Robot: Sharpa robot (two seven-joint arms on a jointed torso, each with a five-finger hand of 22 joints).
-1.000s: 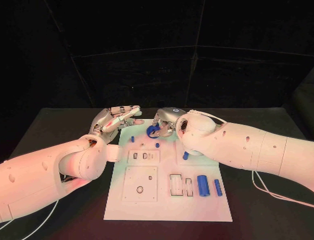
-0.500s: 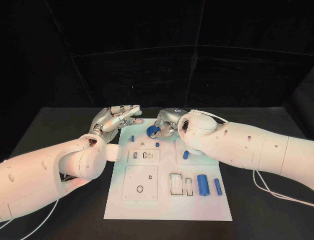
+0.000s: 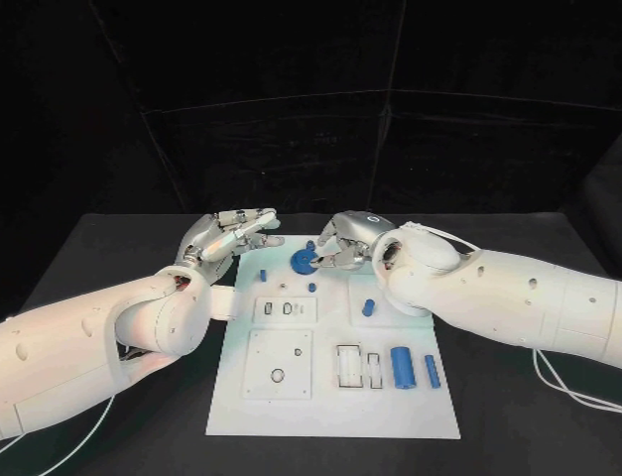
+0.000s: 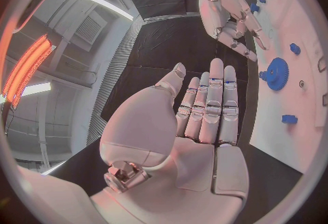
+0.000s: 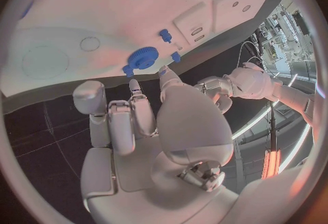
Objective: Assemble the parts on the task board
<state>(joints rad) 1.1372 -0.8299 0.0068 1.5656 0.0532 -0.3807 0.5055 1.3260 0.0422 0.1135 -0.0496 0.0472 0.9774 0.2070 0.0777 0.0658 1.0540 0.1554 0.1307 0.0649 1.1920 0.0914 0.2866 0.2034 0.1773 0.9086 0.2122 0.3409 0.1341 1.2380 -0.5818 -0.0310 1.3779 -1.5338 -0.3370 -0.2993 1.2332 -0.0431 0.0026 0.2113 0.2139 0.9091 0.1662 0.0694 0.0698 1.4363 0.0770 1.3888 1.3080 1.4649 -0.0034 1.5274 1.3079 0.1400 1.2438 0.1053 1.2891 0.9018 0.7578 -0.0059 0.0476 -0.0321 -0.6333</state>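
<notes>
R hand (image 3: 342, 241) sits over the far end of the white board (image 3: 333, 402), fingers curled, holding nothing; in the R wrist view its fingertips (image 5: 166, 72) reach twd the blue gear (image 5: 141, 58) but whether they touch it can't be told. The gear lies flat on the board's far end, just beside that hand (image 4: 230, 15) in the L wrist view too.

L hand (image 3: 232, 235) is off the board's far L corner, over the black table (image 3: 96, 258), fingers (image 4: 210, 102) straight & side by side, palm bare, gripping nothing.

Other blue bits on the board: a small peg (image 3: 262, 275) and another (image 3: 311, 288) near the gear, a short piece (image 3: 369, 307) by the R arm, and two cylinders (image 3: 402, 367) (image 3: 433, 371) lying side by side at the near R, next to two rectangular slots (image 3: 349, 366). A square plate w/ an oval hole (image 3: 278, 376) is at the near L.
</notes>
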